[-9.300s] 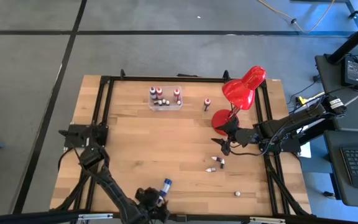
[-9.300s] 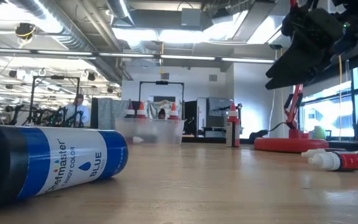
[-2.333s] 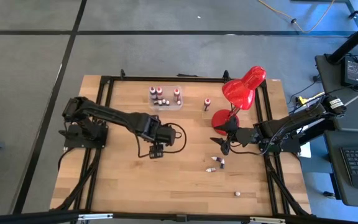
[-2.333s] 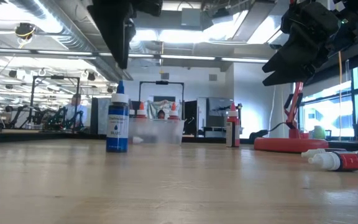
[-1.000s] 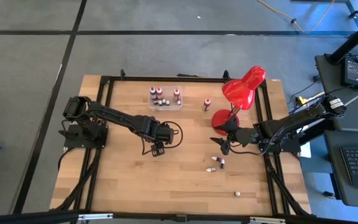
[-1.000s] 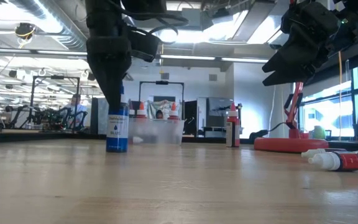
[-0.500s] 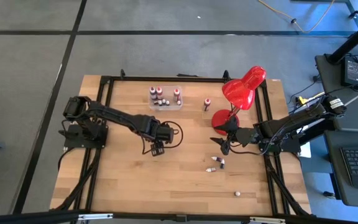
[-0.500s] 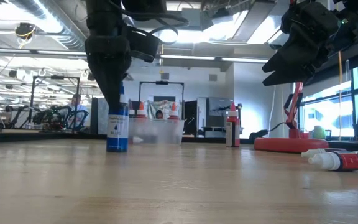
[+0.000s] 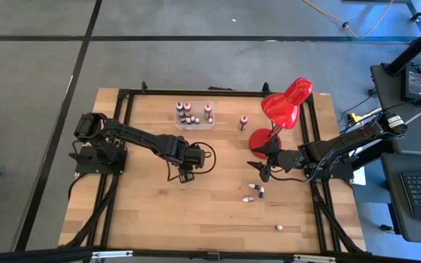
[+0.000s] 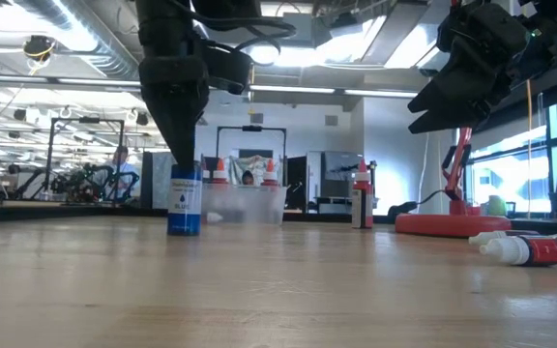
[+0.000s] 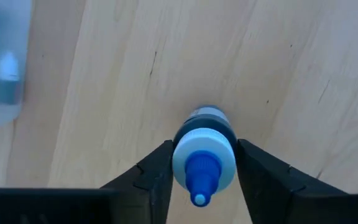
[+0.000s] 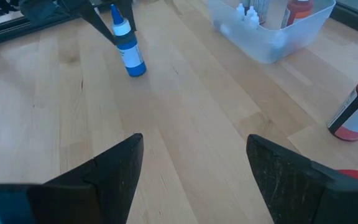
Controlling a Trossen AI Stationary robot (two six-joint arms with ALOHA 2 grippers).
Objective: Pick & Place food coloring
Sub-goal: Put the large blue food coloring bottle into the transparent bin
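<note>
We see the left pincer (image 11: 202,163) pinching the blue food coloring bottle (image 11: 204,155), which stands upright mid-worktop (image 9: 218,212), near the clear box (image 9: 196,121) of small bottles. The right pincer (image 12: 194,158) hangs spread beside the red lamp (image 9: 283,109).

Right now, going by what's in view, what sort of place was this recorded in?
Most likely a robotics lab or workshop in an open office. The wooden table is ringed by a black metal frame, more equipment rigs stand in the room behind, and exposed ducts and strip lights run along the ceiling.
</note>
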